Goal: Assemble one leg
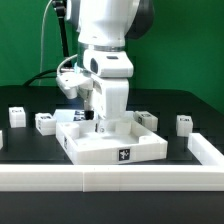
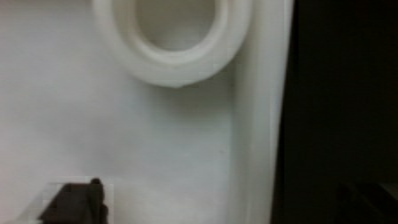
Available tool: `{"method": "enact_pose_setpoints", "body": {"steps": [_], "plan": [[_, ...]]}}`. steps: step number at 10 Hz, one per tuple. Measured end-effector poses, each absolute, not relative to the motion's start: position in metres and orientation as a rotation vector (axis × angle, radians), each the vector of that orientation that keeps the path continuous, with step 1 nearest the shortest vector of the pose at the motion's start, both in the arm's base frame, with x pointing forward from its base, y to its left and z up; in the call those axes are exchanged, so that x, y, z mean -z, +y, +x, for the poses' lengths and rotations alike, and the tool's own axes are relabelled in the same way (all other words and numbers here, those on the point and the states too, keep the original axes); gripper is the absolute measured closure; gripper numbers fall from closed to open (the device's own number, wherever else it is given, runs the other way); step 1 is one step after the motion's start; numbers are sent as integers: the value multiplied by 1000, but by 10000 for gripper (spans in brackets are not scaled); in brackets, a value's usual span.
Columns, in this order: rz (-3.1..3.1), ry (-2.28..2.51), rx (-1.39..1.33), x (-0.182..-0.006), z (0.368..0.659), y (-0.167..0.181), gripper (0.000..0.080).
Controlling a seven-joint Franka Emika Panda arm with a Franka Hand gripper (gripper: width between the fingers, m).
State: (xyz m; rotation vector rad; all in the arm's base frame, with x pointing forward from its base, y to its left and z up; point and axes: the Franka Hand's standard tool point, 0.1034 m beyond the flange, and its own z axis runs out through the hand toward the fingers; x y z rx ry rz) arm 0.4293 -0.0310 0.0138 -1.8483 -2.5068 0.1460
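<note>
Leg (image 1: 184, 123), small white rectangular plastic post with tag, stands loose on black worktop (image 1: 30, 140), exterior view's right. Pincer (image 1: 97, 122) low over large flat white square panel (image 1: 110, 148); it is open and holds nothing. Likely pre-pick step: next, we need to grip the panel's edge and shift the panel.

White leg (image 1: 184, 124) (tagged face), upright, loose

the hand (image 1: 97, 124) sits low over the white panel (image 1: 120, 150); a leg (image 1: 184, 123) stands apart.

panel (image 1: 112, 148) on table (image 1: 30, 147) | leg (image 1: 44, 121) at exterior view's left
</note>
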Motion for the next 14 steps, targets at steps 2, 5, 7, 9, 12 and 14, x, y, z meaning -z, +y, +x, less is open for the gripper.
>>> {"method": "enact_pose_setpoints", "body": {"steps": [2,5,7,9,12,14], "plan": [[-1851,-2505,-147,-14,429,-31,269],[-1851,-2504,-148,-14,429,-31,579],[-1853,-2505,-146,-14,430,-31,738],[-1853,-2505,-145,-14,430,-32,739],[-1854,-2504,-145,-14,430,-31,739],[-1959,-2430,-137,-13,433,-21,739]]}}
